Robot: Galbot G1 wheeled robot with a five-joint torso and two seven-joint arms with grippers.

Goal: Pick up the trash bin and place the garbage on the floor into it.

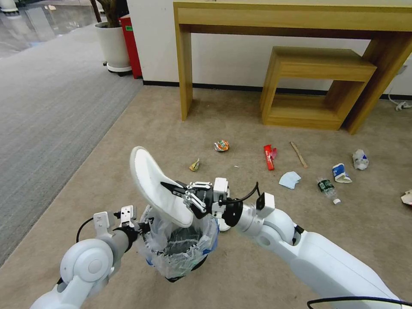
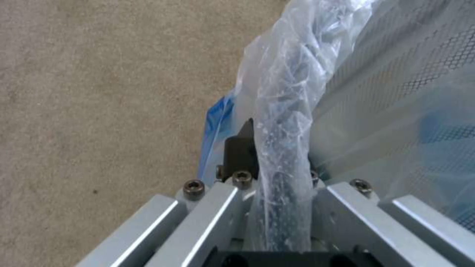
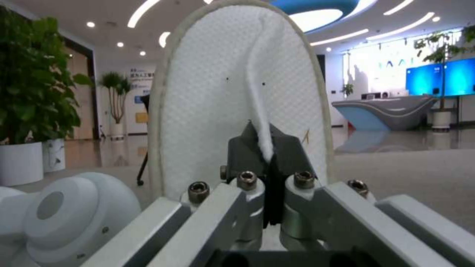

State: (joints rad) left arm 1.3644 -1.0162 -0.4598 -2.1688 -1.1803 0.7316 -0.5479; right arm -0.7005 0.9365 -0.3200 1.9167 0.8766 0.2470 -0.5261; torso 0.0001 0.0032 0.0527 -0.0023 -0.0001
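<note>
The trash bin (image 1: pixel 182 253), black with a crinkly translucent bag, hangs just above the floor (image 1: pixel 128 141), and my left gripper (image 1: pixel 143 226) is shut on its near-left rim (image 2: pixel 282 155). My right gripper (image 1: pixel 171 189) is shut on a white slipper (image 1: pixel 156 184), holding it tilted with its lower end over the bin's mouth; the right wrist view shows the fingers pinching the slipper's (image 3: pixel 237 92) strap. More garbage lies on the carpet ahead: a crushed can (image 1: pixel 221 146), a small wrapper (image 1: pixel 195 165), a red wrapper (image 1: pixel 269 156), a wooden stick (image 1: pixel 298 154), a blue mask (image 1: pixel 290 179), a plastic bottle (image 1: pixel 328 189) and crumpled cups (image 1: pixel 341 173).
A wooden desk (image 1: pixel 292 17) with a low shelf unit (image 1: pixel 313 88) stands against the wall ahead. A potted plant (image 1: pixel 112 43) and a red bin (image 1: pixel 130 45) stand at the far left, beside grey striped carpet (image 1: pixel 47 107). A power cable (image 1: pixel 401 104) lies at the right wall.
</note>
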